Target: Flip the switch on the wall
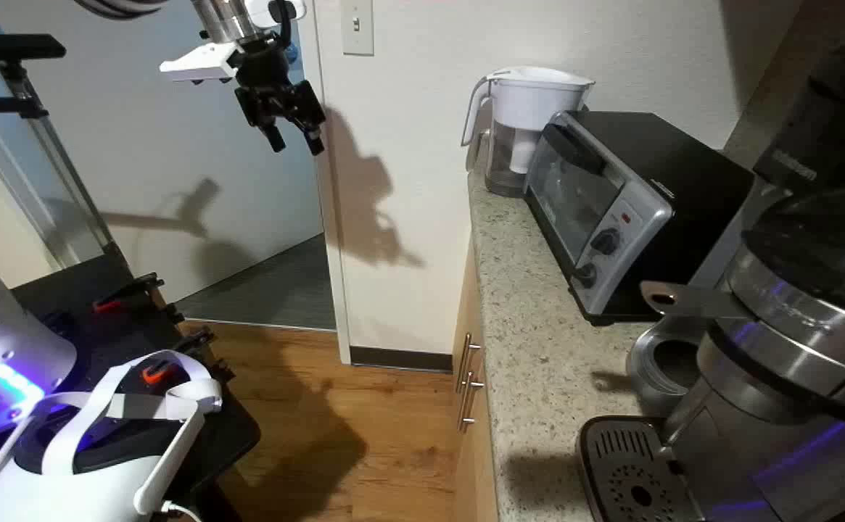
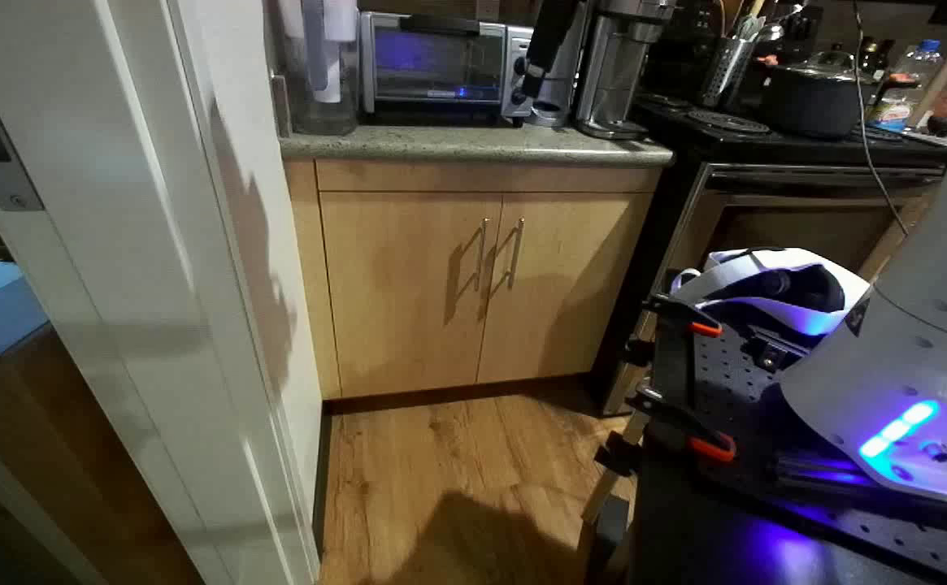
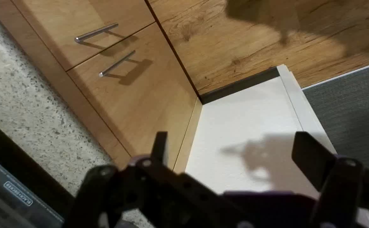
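Note:
The switch (image 1: 358, 42) is a small white plate with a small toggle, high on the wall at the top of an exterior view. Which way its toggle points is too small to tell. The wall (image 1: 407, 188) is cream-white and meets a door frame at its left edge. It also shows in the wrist view (image 3: 232, 117). My gripper (image 1: 296, 143) hangs left of and below the switch in that exterior view, pointing down and apart from the plate. In the wrist view its fingers (image 3: 233, 142) are wide apart with nothing between them. The switch is out of the wrist view.
A water pitcher (image 1: 534, 101), a toaster oven (image 1: 683, 167) and a coffee machine (image 1: 792, 406) stand on the stone counter (image 1: 516, 304) beside the wall. A door (image 1: 248, 181) lies behind the gripper. A white headset (image 1: 103, 464) sits on the black robot table.

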Robot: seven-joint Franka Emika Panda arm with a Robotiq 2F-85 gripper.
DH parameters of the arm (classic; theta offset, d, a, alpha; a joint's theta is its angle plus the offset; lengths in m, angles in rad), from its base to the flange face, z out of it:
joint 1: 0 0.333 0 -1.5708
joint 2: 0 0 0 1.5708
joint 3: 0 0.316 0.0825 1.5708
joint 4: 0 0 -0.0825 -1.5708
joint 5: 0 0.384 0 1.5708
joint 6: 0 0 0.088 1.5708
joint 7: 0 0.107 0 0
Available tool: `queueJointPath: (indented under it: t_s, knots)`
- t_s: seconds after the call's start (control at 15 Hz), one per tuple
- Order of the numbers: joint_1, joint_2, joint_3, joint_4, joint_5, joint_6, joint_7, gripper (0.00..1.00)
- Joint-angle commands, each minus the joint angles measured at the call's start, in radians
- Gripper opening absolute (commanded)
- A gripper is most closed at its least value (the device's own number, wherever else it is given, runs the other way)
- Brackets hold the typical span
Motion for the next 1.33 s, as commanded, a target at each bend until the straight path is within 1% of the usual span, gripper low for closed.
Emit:
queueJointPath:
  t_s: [0.0, 0.2, 0.4, 0.67, 0.87, 0.93, 1.27]
  knots:
    - [-0.001, -0.001, 0.002, 0.001, 0.002, -0.003, -0.002, 1.0]
    - [0.03, -0.003, -0.009, 0.017, 0.053, 0.036, -0.02, 1.0]
    - [0.051, 0.003, -0.013, 0.03, 0.092, 0.101, -0.032, 1.0]
    - [0.06, 0.012, -0.004, 0.045, 0.092, 0.145, -0.028, 1.0]
    - [0.051, 0.015, 0.007, 0.039, 0.071, 0.163, -0.02, 1.0]
    - [0.049, 0.001, 0.007, 0.035, 0.083, 0.133, -0.004, 1.0]
    - [0.049, 0.001, 0.007, 0.034, 0.083, 0.133, -0.004, 1.0]
